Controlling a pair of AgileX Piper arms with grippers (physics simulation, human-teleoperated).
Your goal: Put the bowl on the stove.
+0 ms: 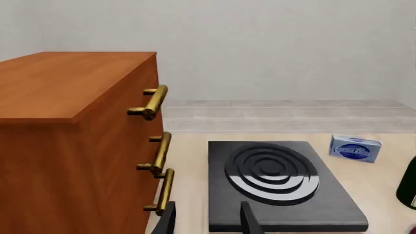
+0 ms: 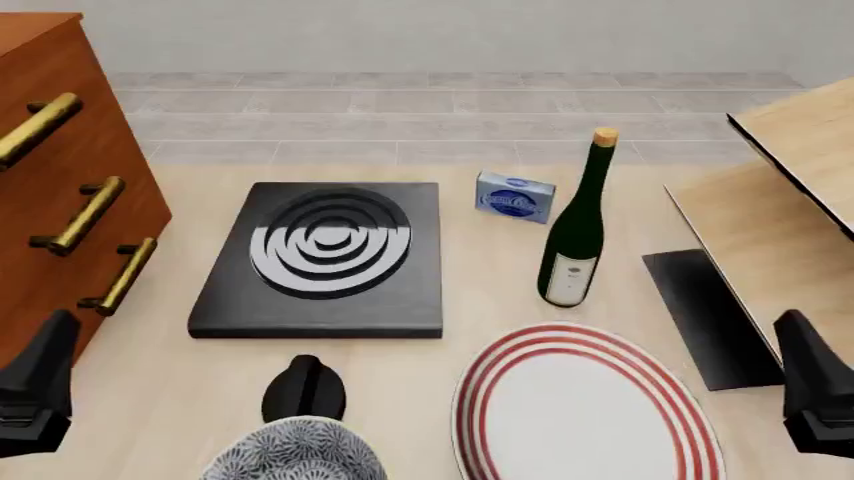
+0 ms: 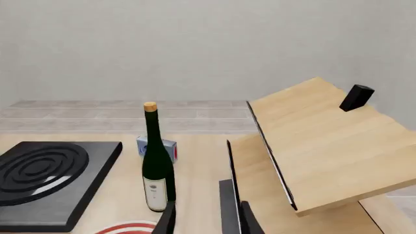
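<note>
One bowl (image 2: 295, 452) sat at the near edge, apart from one stove (image 2: 324, 258); nothing showed inside it. Both grippers, left (image 2: 36, 390) and right (image 2: 814, 385), stood slightly parted, holding nothing.

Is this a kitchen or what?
It looks like a pretend kitchen in a computer simulation. On the table sit a stove, a patterned bowl, a red-ringed plate and a wine bottle, with a wooden drawer cabinet alongside.
</note>
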